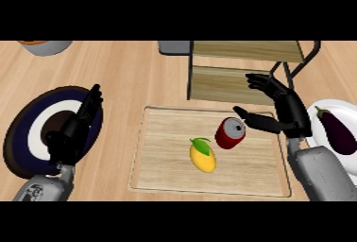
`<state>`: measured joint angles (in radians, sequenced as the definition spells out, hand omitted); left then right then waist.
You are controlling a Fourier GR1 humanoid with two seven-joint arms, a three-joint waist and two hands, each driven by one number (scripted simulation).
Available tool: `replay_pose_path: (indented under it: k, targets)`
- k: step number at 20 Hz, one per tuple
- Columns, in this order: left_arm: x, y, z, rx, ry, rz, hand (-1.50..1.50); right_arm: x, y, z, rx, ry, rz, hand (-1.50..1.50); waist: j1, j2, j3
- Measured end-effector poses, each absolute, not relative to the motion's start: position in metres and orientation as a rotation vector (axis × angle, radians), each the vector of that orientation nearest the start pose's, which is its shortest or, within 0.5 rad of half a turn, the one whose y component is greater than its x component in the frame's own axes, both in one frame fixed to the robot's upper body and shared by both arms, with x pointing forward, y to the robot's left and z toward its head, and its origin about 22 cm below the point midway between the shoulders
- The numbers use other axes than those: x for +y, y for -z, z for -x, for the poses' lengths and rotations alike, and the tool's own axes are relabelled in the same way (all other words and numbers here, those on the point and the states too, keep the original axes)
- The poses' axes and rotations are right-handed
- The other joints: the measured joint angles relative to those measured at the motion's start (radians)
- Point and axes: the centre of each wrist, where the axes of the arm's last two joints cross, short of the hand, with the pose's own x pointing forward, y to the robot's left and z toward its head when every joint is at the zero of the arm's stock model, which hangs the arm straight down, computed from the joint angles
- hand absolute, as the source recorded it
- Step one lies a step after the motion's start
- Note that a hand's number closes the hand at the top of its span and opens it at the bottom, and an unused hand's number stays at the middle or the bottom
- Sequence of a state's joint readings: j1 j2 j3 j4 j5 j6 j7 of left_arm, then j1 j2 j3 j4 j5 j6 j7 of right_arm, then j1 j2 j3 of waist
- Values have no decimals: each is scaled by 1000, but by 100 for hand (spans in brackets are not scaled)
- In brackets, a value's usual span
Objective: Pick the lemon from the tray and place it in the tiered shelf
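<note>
A yellow lemon (203, 158) with a green leaf lies near the middle of the wooden tray (167, 179). A red can (230, 133) stands upright just up and right of the lemon. The tiered shelf (230, 82), with wooden boards and a dark frame, stands beyond the tray's far edge. My right hand (282, 111) hovers open over the tray's far right corner, thumb pointing at the can, apart from the lemon. At the left my left hand (73, 130) rests open over a plate, fingers up.
A round dark blue and white plate (31, 127) lies left of the tray. A white plate (317, 127) with a purple eggplant (338, 130) sits at the right edge. A grey bowl (45, 46) and a grey object (174, 47) stand at the back.
</note>
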<state>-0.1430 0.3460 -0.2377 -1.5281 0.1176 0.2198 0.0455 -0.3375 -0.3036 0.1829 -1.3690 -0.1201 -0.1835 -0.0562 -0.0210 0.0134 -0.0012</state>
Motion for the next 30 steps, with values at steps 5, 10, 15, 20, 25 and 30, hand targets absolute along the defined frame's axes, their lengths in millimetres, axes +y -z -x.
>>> replay_pose_path:
  k: [5,10,15,20,25,30]
  targets:
    - [231,-25,-275,-1576,253,-118,0,-233,-8,-307,-1796,-56,192,-150,13,-8,1]
    - [224,-18,-279,-1575,250,-118,0,-253,-16,-304,-1792,-182,57,-150,14,-13,1]
    - [223,-14,-279,-1573,246,-116,0,-255,-51,-301,-1742,-437,42,-150,14,-16,0]
    - [223,-12,-280,-1572,252,-112,0,-232,-101,-301,-1673,-631,89,-150,15,-17,0]
    - [228,-12,-282,-1570,255,-111,0,-216,-141,-293,-1551,-893,161,-150,16,-19,-1]
    - [230,-12,-285,-1573,256,-112,0,-193,-169,-279,-1418,-1127,289,-150,17,-19,-1]
